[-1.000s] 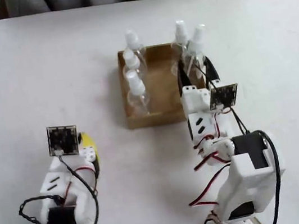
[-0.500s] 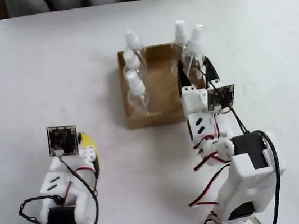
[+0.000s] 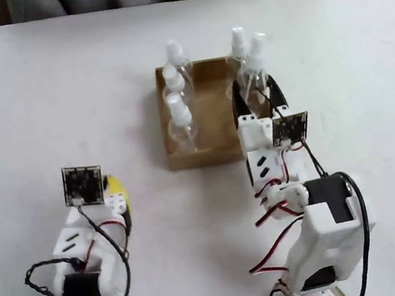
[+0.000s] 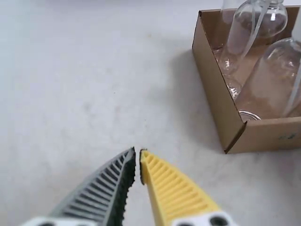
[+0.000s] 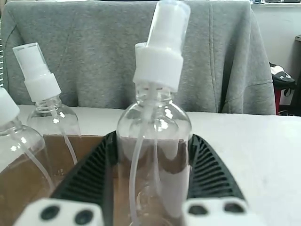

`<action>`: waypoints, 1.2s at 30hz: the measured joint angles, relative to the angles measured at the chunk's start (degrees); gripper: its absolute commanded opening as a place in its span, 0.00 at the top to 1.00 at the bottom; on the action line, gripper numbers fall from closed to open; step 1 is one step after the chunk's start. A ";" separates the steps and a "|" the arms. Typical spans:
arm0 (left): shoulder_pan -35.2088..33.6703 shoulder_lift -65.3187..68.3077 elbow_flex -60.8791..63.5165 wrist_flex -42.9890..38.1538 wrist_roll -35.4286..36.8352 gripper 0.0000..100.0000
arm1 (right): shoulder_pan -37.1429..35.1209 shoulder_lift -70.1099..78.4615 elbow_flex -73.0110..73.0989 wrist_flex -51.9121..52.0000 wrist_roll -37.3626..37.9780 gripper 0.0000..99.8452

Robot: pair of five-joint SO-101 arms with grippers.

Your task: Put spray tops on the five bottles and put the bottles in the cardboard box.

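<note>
Left gripper [image 4: 137, 157] is closed, tips together, holding nothing, low over the worktop [image 3: 38, 90] to the left of the cardboard box [image 3: 207, 158]. Three bottles [image 3: 178, 110] with spray tops stand in a row along the left wall of the box. A fourth bottle [image 3: 238, 48] stands at the far right corner. Right gripper [image 5: 153, 162] is clamped on the fifth bottle [image 5: 155, 127], which is upright with its spray top [image 5: 160, 56] fitted, at the box's right wall. Whether its base sits inside cannot be told.

White table [image 3: 36, 76] — open cardboard box [image 3: 206, 155] flat on it, near middle.
</note>
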 measured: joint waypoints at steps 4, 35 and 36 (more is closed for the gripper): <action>0.00 0.00 0.00 0.00 0.00 0.98 | -0.18 0.00 0.00 0.09 0.09 0.98; 0.00 0.00 0.00 0.00 0.00 0.98 | -0.97 0.00 2.11 2.37 0.26 0.98; 0.00 0.00 0.00 0.00 0.00 0.98 | -0.97 0.00 2.11 3.08 0.26 0.98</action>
